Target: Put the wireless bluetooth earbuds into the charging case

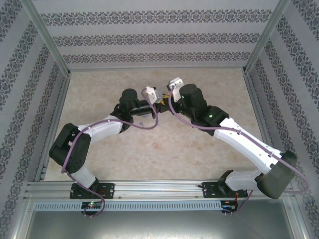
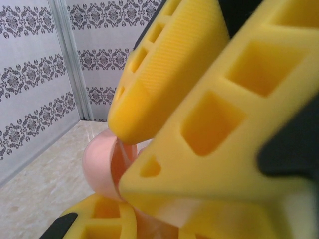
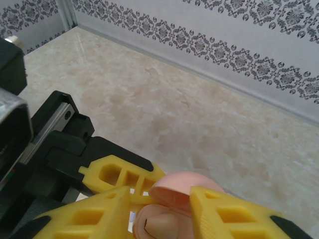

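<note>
L arm bent in from near-left corner of table [image 1: 209, 159] to centre, far half. Left hand [image 1: 157, 102] clamped shut on pink charging case [image 2: 102, 164], held above table. Left wrist view: case pinched btw own yellow fingers [image 2: 99, 221] at bottom of frame, rounded pink shell standing up above them. Just above, two big yellow fingers of the other hand close in front of cam, lower tip against the pink shell.

Mid-table, closer to near edge than the hands: small pinkish item [image 1: 156, 146] lying loose on table, well apart from case. Too small to ID as earbud for sure.

R arm bent in from near-right corner, meeting L arm at same spot. Right hand [image 3: 162, 204] w/ fingers apart, one each side of case. Lid [image 3: 180, 185] flipped up btw them, open interior facing cam. R fingertip overlapping lid edge; gripping vs just touching: can't tell. Inside of case blurred, can't tell if any bud seated.
</note>
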### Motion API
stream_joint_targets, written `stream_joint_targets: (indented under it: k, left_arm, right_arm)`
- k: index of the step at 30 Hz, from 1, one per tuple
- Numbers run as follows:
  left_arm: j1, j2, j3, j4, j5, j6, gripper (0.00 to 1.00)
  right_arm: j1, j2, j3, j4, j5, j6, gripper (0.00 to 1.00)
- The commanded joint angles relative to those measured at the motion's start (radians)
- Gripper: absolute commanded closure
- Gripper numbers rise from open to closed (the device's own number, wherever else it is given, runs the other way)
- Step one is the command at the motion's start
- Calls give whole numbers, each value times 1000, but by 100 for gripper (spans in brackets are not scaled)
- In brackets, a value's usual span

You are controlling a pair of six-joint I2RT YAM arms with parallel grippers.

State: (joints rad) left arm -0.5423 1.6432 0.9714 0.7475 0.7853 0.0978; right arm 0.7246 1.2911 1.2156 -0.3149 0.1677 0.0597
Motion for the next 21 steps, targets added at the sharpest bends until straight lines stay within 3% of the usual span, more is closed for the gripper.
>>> stream_joint_targets:
  k: [1,11,21]
  left_arm:
    - [-32,-36,29,97,66,8,100]
    - [-35,-31,11,122,44,0,100]
    - [-33,-36,-25,152,-36,11,100]
  right_arm:
    - [3,25,39,-39,-10,43,60]
    - [-61,-12,109,-30,-96,206,38]
    - [-140,-143,90,-37,-201,423,29]
